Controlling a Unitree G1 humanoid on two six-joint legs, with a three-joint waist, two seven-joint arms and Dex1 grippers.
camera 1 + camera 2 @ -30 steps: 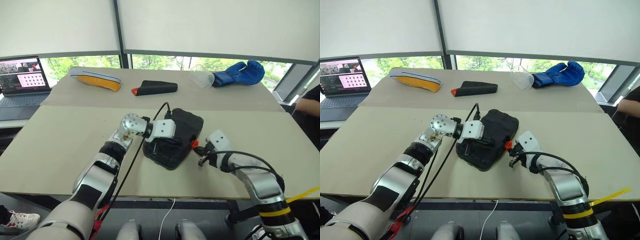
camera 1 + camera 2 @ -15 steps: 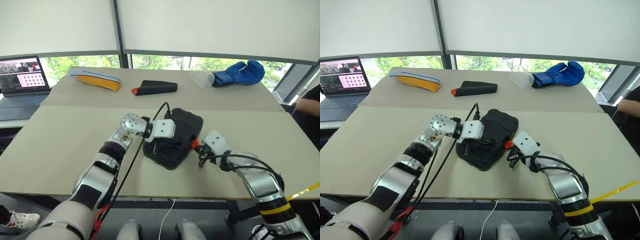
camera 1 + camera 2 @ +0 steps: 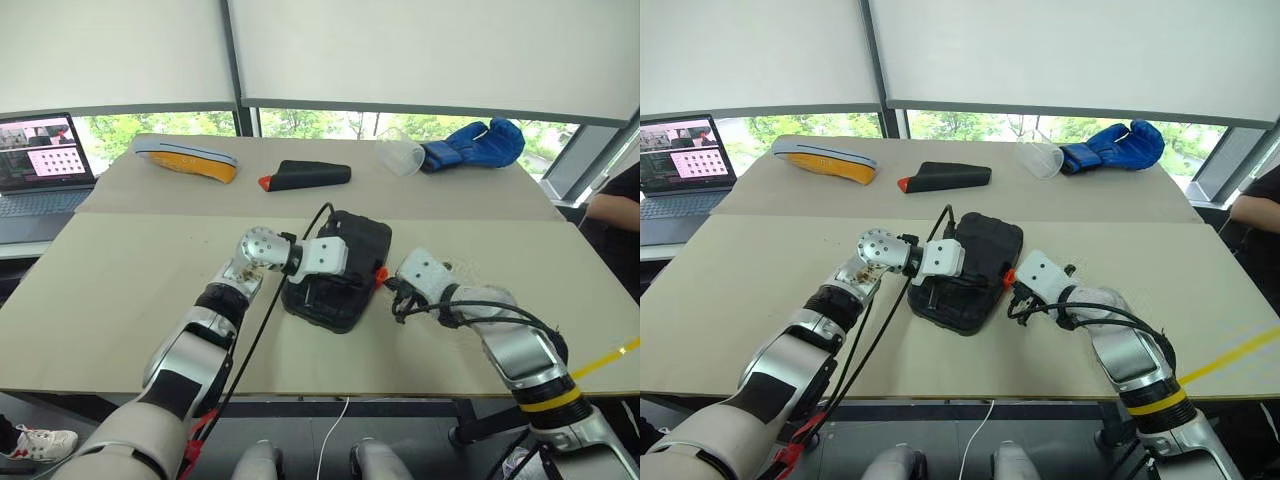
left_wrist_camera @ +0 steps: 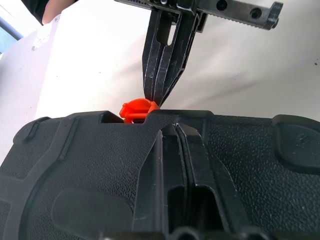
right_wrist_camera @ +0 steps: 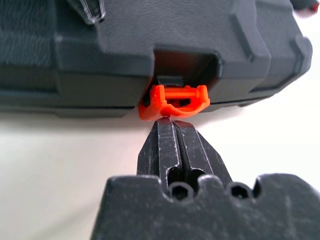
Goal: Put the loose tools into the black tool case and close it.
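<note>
The case [image 3: 338, 270] lies shut near the table's [image 3: 120, 290] front edge, about midway along it, its long axis running from the front edge back toward the far one. No loose tools are out on the table, so it looks like they're already packed and only the catch is left.

The left gripper [image 3: 318, 297] lies on the lid, fingers pressed together, holding nothing (a hold-down, by the look of it).

Now the right gripper [image 5: 172, 131]: fingers squeezed together into one blade, nothing pinched, the tip right at the orange latch [image 5: 175, 101], touching or within a whisker of it. The latch sticks out of its notch on the case's right-hand long side, facing straight at that tip. So the right arm is the nearer one, and the latch lies dead ahead along its fingers.

My read is that the latch isn't seated yet; a push on it toward the case wall should snap it home, with the left gripper stopping the case from sliding away.
</note>
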